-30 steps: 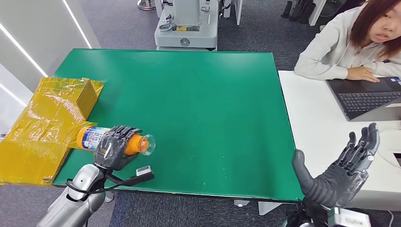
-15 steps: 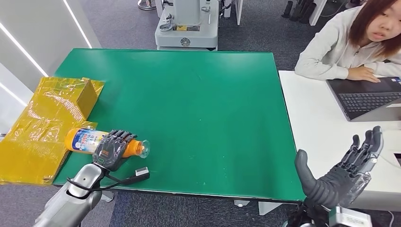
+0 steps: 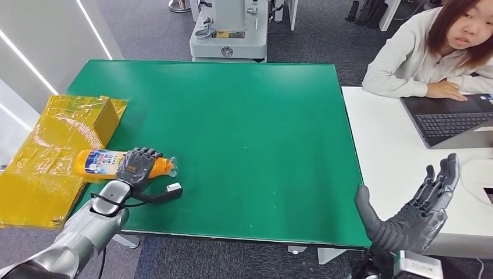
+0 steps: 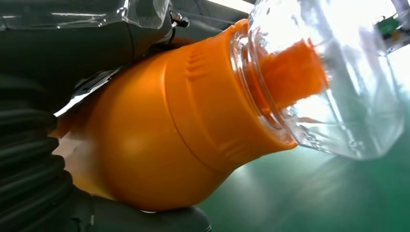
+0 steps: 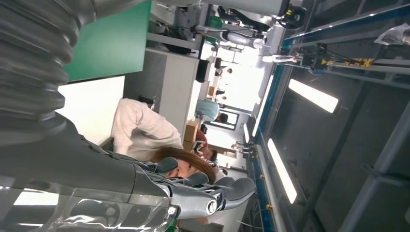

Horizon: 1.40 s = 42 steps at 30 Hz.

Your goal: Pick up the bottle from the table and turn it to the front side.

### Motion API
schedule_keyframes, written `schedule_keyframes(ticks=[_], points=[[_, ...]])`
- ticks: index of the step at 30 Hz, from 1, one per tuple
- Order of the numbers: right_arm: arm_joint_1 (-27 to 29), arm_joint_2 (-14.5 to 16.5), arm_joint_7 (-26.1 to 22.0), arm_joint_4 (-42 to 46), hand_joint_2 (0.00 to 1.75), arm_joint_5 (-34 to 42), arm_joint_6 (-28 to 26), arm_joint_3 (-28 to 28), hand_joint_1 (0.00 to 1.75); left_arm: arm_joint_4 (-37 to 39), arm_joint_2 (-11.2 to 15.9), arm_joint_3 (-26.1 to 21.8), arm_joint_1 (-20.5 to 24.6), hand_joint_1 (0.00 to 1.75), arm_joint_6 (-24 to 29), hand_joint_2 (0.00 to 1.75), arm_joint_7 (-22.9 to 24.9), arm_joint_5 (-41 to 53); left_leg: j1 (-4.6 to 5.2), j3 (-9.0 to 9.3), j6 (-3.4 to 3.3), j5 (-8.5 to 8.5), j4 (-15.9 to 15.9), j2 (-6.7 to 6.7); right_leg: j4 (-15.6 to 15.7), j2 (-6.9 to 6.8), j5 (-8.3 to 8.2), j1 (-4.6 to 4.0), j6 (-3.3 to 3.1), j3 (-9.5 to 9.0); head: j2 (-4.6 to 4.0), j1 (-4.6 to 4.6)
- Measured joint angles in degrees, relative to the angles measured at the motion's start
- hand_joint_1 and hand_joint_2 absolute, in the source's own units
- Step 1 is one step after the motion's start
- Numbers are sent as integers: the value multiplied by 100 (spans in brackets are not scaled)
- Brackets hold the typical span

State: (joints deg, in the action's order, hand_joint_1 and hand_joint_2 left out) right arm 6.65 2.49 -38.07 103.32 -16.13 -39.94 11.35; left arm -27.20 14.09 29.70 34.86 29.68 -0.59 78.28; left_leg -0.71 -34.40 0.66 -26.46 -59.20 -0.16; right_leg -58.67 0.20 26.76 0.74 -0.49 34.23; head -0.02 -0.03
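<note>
Left hand [image 3: 137, 167] fingers [image 3: 141, 156] closed around the orange bottle [image 3: 104, 163], now lowered toward the worktop [image 3: 244, 133] beside the yellow-taped cardboard [image 3: 46, 157]; turning pending. Right hand [image 3: 415, 209] spread, empty.

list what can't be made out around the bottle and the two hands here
- Orange plastic bottle: label print too small in head view; left hand covers its middle.
- Left wrist view: label hidden by the fingers; clear cap glares.
- Right hand: palm side faces away.
</note>
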Motion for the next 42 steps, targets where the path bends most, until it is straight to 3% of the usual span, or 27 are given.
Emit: schedule_keyframes(ticks=[13,14,17,18,25,33,38,42], points=[[103,-13,228,-19,175,-110,-2,199,0,439,158,2,238,175,-347,175,512,158,0,16,7,5,9,9,-8,7,-1,0,-4,-5,0,0],[114,-17,235,-21,175,-115,-2,215,0,453,188,2,244,163,-364,175,522,167,0,18,7,5,10,8,-8,7,-1,0,-4,-6,0,-1],[141,-30,239,-25,175,-110,-1,242,0,465,249,2,247,33,-387,175,534,183,0,20,8,5,12,8,-9,6,-1,0,-5,-9,0,-1],[149,-41,234,-26,175,-97,-1,257,0,465,262,2,247,1,-388,175,529,179,-1,20,8,5,12,8,-9,6,-1,0,-5,-9,0,0],[221,-226,139,-97,175,63,-2,402,0,465,327,-18,187,0,-143,175,50,-214,0,23,9,5,13,8,-9,6,0,0,-5,-13,0,0],[268,-293,470,-102,175,-136,-2,507,0,465,209,-395,-57,0,289,175,-629,-1196,4,23,8,5,13,-1,-8,-5,4,2,-4,-17,0,1],[279,-321,599,-97,175,-11,-2,535,0,365,-114,-909,-364,0,282,175,-1750,-2659,8,29,8,5,12,-5,-5,-9,5,7,-4,-24,0,0],[320,-402,690,-77,175,246,-2,632,0,-229,-517,-1309,-921,0,24,175,-2637,-4262,10,28,7,4,11,-4,-1,-7,5,10,-3,-22,0,0]])
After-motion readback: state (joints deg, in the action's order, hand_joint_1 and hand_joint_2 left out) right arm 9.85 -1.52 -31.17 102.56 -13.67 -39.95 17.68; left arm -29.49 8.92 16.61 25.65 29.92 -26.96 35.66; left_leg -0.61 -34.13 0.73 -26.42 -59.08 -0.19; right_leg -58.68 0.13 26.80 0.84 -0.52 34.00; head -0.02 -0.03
